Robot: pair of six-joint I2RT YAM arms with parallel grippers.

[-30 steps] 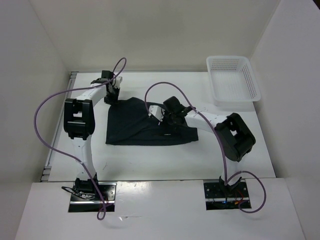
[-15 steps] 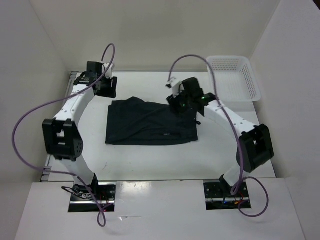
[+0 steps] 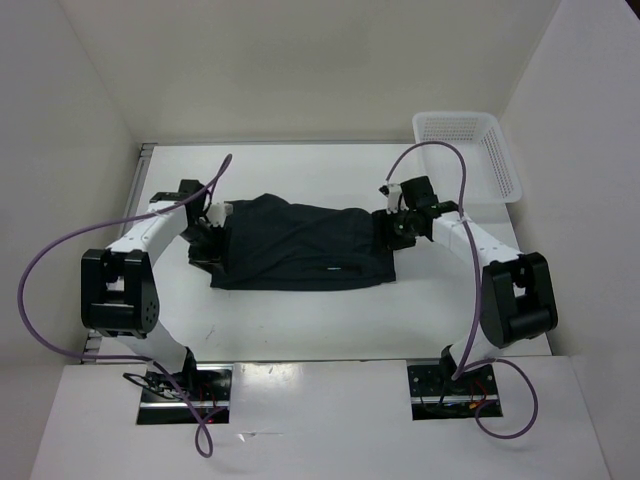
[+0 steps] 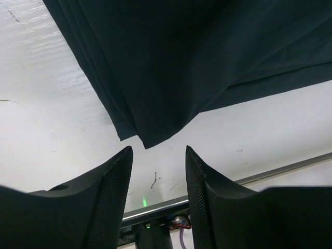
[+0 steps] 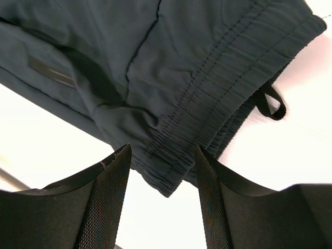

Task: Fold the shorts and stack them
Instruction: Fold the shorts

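Change: a second ago both pincers were clamped on the fabric; now they are standing open and dropping toward opposite ends of the cloth.
Shorts (image 3: 300, 250): they are lying folded into a flat dark rectangle on the table (image 3: 300, 320), to the near left of the white basket (image 3: 465, 160) and well apart from it.
Left pincer (image 4: 158, 150): it is hanging about half open and gripping nothing, just off the end of the shorts farthest from the basket.
Right pincer (image 5: 162, 150): it is hovering about half open and empty over the waistband (image 5: 218, 83), at the end nearest the basket.
Meaning: one fold is apparently lying finished, and the arms are probably lining up for an end-to-end fold.
Caution: each pincer is likely needing every layer at its end, or the fold may be opening.
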